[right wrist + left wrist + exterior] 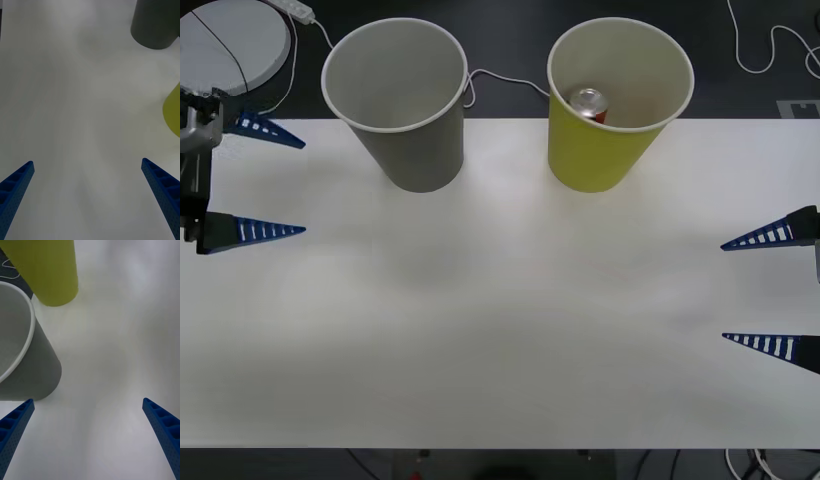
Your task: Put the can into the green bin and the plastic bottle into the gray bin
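Observation:
The can (591, 105) lies inside the green bin (600, 160), its shiny top and a bit of red showing above the rim's near side. The gray bin (420, 150) stands to the left of the green one at the table's far edge. The plastic bottle is out of view. My left gripper (302, 186) is open at the table's left edge, near the gray bin (33, 378) and green bin (48, 273). My right gripper (723, 291) is open at the right edge, holding nothing; its wrist view shows the gray bin (155, 26) and green bin (173, 110) farther off.
The white table (500, 330) stretches between the two grippers. Behind it lie white cables (500, 78) on a dark floor, and a round white device (230, 45) sits at the far left.

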### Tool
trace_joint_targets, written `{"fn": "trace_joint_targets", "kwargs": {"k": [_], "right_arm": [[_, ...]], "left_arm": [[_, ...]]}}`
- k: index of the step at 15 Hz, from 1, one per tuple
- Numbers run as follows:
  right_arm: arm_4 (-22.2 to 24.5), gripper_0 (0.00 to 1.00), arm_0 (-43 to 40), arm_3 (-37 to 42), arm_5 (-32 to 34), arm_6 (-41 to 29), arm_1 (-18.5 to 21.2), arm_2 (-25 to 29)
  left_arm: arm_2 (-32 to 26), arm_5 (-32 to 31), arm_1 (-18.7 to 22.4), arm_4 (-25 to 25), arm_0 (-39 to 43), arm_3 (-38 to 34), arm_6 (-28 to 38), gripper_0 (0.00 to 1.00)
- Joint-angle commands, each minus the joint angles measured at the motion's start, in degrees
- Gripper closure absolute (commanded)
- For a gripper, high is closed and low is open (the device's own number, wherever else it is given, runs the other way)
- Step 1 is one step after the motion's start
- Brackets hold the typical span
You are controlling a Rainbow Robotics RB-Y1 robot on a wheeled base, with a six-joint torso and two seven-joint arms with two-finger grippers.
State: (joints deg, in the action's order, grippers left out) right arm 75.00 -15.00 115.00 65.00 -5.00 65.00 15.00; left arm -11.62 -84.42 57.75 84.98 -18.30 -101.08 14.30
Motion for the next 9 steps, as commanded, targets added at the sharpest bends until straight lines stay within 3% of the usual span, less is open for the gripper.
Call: {"fn": "trace_joint_targets", "kwargs": {"k": [1, 6, 9], "right_arm": [[0.00, 0.00, 0.00, 0.00, 0.00, 0.00, 0.00, 0.00], [0.00, 0.00, 0.00, 0.00, 0.00, 0.00, 0.00, 0.00], [0.00, 0.00, 0.00, 0.00, 0.00, 0.00, 0.00, 0.00]], "left_arm": [[-2.80, -2.06, -0.01, -0.78, 3.45, 0.01, -5.16, 0.00], [-4.82, -3.99, -0.01, -2.01, 8.99, 0.10, -12.72, 0.00], [-4.82, -3.99, -0.10, -3.24, 10.75, 0.10, -13.86, 0.00]]}}
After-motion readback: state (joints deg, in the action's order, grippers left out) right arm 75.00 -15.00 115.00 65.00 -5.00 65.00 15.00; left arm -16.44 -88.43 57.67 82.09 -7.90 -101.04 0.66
